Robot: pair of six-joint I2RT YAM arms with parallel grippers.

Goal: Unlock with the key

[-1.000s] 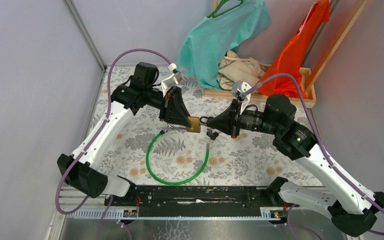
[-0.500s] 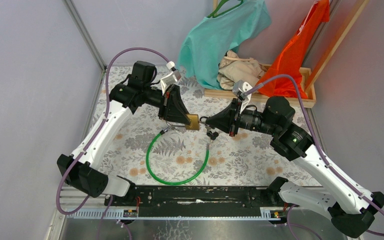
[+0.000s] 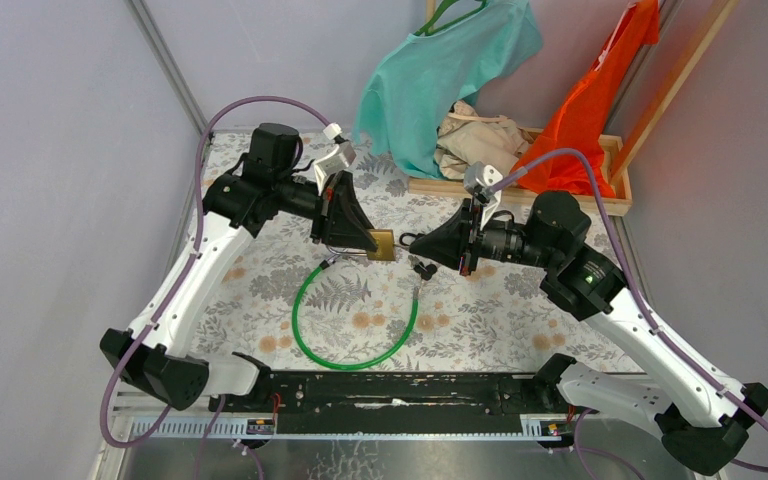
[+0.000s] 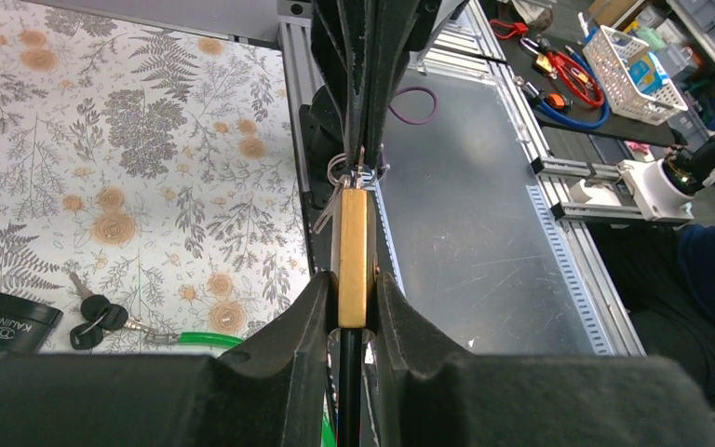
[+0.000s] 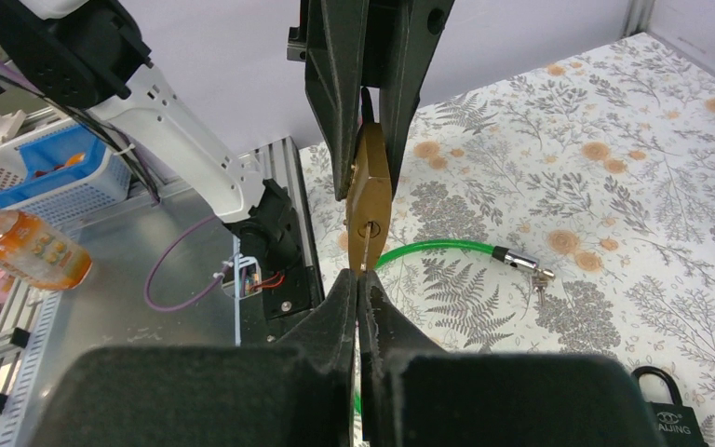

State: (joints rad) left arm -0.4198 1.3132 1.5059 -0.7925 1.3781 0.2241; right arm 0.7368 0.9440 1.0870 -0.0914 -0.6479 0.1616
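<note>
Brass padlock (image 4: pixel 353 251) sits pinched edge-on in my left gripper (image 4: pixel 354 312), jaws partly open around it, above the floral table (image 3: pixel 480 310). My right gripper (image 5: pixel 357 284) is clamped tight on the key (image 5: pixel 365 256), tip at the keyhole.

The left claw (image 3: pixel 365 243) clamps the brass padlock (image 3: pixel 383 245) from its left; the right claw (image 3: pixel 408 241), closed, points at the padlock from its right, just beside it; a green cable loop (image 3: pixel 296 315) lies near the padlock, toward the arm bases
</note>
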